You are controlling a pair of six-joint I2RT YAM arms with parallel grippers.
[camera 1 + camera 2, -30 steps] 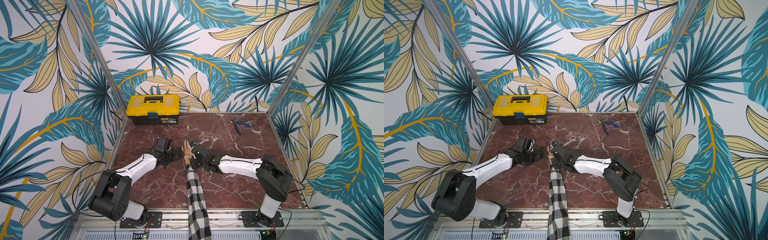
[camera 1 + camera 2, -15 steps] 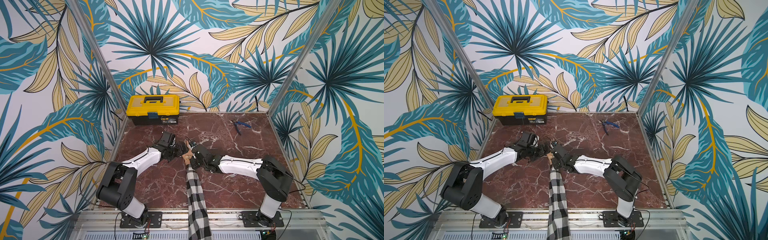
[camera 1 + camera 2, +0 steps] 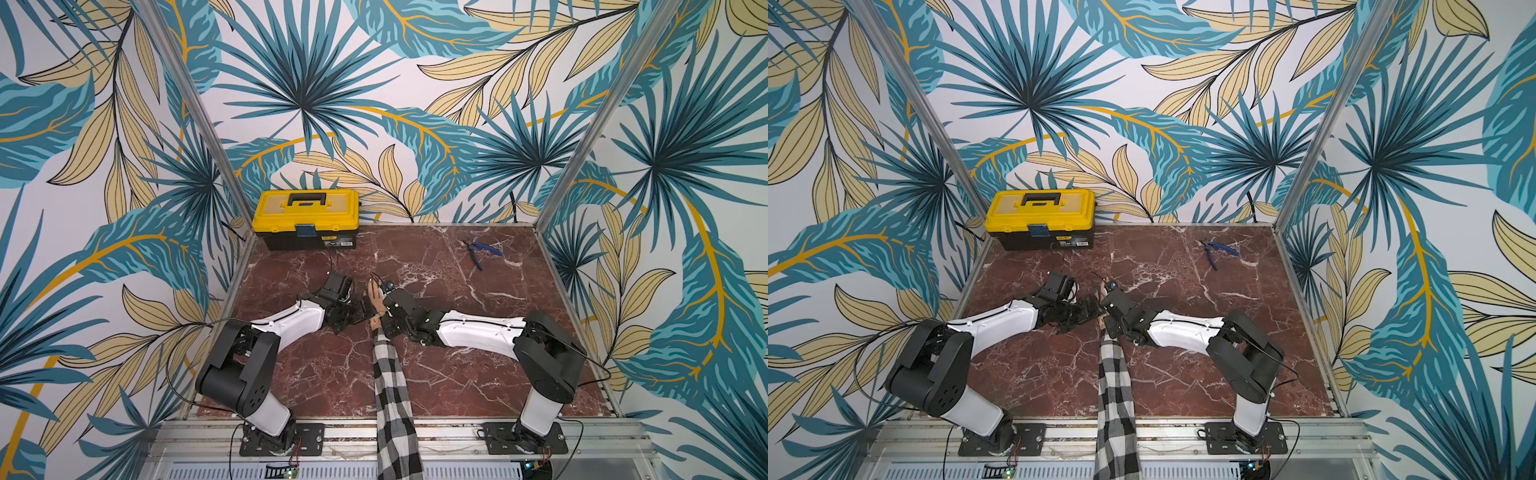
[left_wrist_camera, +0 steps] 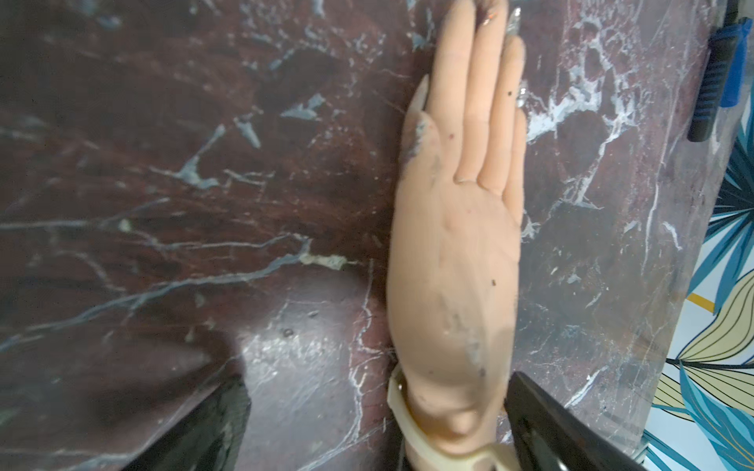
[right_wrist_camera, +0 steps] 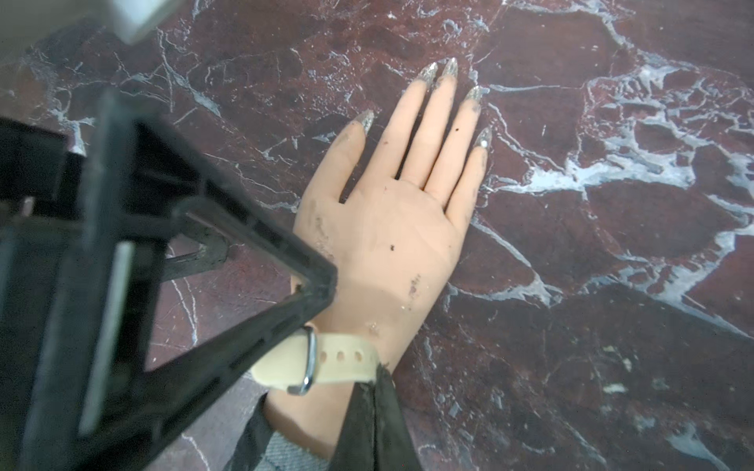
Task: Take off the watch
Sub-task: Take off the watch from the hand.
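A mannequin hand point(image 5: 391, 236) lies flat on the marble table, fingers pointing away from the arms. The watch point(image 5: 338, 359) is round its wrist: a cream strap with holes and a silver buckle; the case is hidden. My right gripper point(image 5: 377, 371) is shut on the strap's free end. My left gripper point(image 4: 377, 383) is open and low over the wrist, which lies between its fingers close to one fingertip point(image 4: 530, 407). In both top views the left gripper point(image 3: 360, 309) and right gripper point(image 3: 384, 321) meet at the hand point(image 3: 376, 300) from either side.
A black-and-white plaid sleeve point(image 3: 390, 386) runs from the wrist to the table's front edge. A yellow toolbox point(image 3: 306, 220) stands at the back left. Blue-handled pliers point(image 3: 482, 250) lie at the back right. Walls close in three sides.
My left gripper has moved right from beside the hand and now straddles the wrist. The right arm has stayed put, shut at the strap.
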